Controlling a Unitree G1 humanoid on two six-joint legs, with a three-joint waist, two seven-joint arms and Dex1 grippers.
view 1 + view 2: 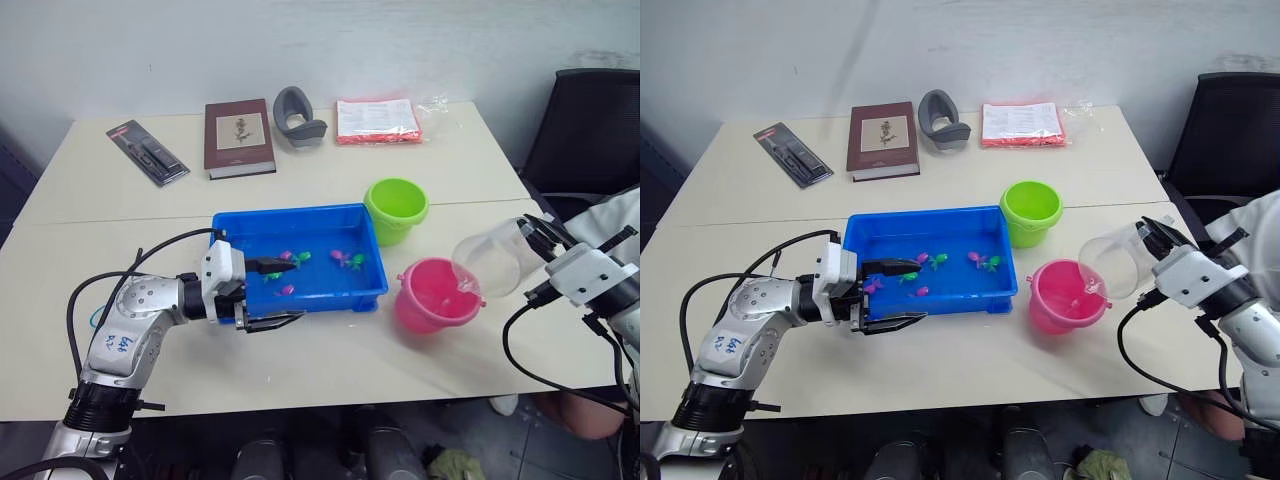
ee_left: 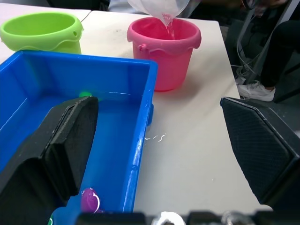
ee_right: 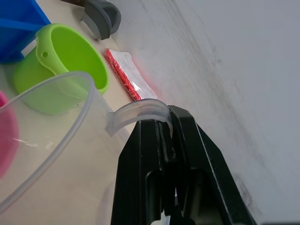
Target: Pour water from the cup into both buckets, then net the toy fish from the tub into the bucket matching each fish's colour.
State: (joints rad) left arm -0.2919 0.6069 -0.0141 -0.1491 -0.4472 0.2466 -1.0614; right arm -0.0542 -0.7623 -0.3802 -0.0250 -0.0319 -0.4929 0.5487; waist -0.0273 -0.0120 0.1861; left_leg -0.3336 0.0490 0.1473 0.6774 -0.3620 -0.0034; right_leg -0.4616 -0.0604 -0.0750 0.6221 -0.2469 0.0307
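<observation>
My right gripper (image 3: 171, 136) is shut on the handle of the clear cup (image 1: 492, 258), which is tipped with its lip over the pink bucket (image 1: 435, 295); water runs from it into the bucket (image 2: 165, 35). The lime green bucket (image 1: 396, 208) stands just behind, beside the blue tub (image 1: 300, 290). Several small pink and green toy fish (image 1: 346, 260) lie in the tub. My left gripper (image 1: 285, 293) is open at the tub's near left corner, one finger over the tub, the other outside it, holding nothing. The net is mostly hidden behind my left arm.
At the back of the table lie a brown book (image 1: 239, 137), a black packaged tool (image 1: 147, 152), a grey curved object (image 1: 298, 118) and a red-edged plastic packet (image 1: 377, 121). A black chair (image 1: 590, 130) stands at the right.
</observation>
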